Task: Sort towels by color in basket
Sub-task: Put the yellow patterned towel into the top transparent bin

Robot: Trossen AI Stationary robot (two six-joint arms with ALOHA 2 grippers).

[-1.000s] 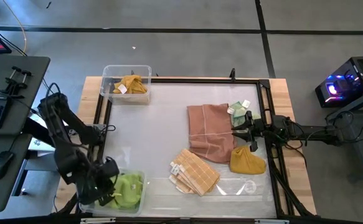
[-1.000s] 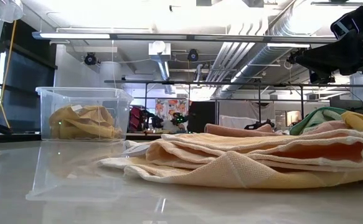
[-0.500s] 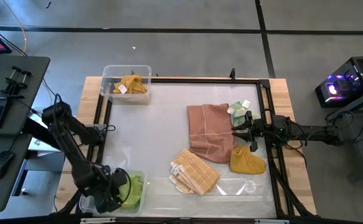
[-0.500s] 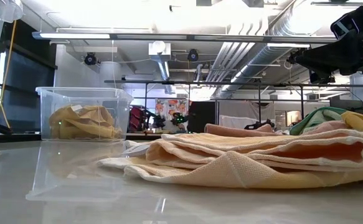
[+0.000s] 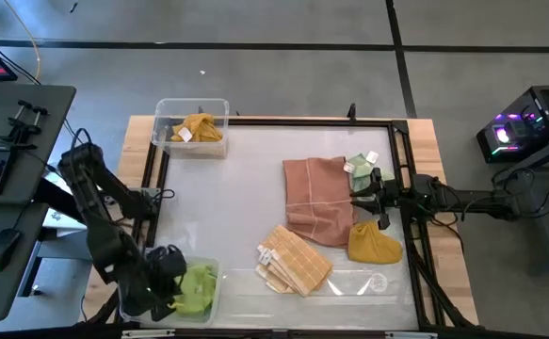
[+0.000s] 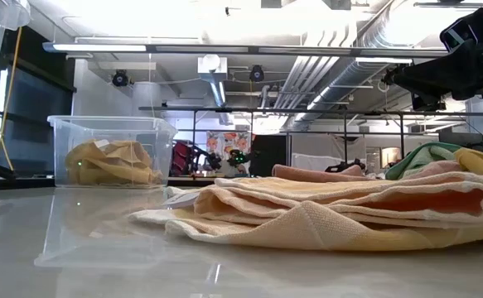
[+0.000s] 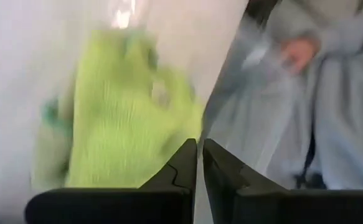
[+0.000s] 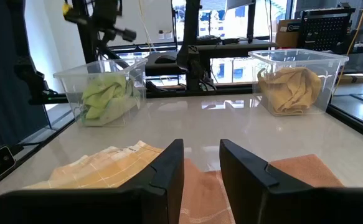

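A lime green towel [image 5: 197,285] lies bunched in the clear bin [image 5: 210,266] at the table's near-left corner. My left gripper [image 5: 169,275] is at that bin's left part, its fingers [image 7: 184,165] shut to a thin slit, and the lime towel [image 7: 119,118] shows through the wall. My right gripper [image 5: 361,199] hovers open over the right edge of the pink-brown towel [image 5: 314,198]. A sage green towel [image 5: 359,169] lies on the far side of that gripper and a mustard towel [image 5: 375,245] on its near side. Tan checked towels [image 5: 295,262] lie stacked near the table's middle. My left gripper is shut beside the near-left bin's clear wall [image 7: 225,81], which runs in line with the slit between the fingers. I cannot tell whether the fingers touch the wall or the towel.
A second clear bin [image 5: 164,111] at the far-left corner holds a mustard towel [image 5: 197,129]. A black frame [image 5: 398,141] borders the white mat. A flat clear lid [image 5: 368,281] lies at the near-right. Bare mat lies between the two bins and the towels.
My left arm has shifted over the near-left bin: its gripper went toward the near edge, then came back a little, with the elbow swinging out and in. The right arm and the towels on the mat have stayed still.
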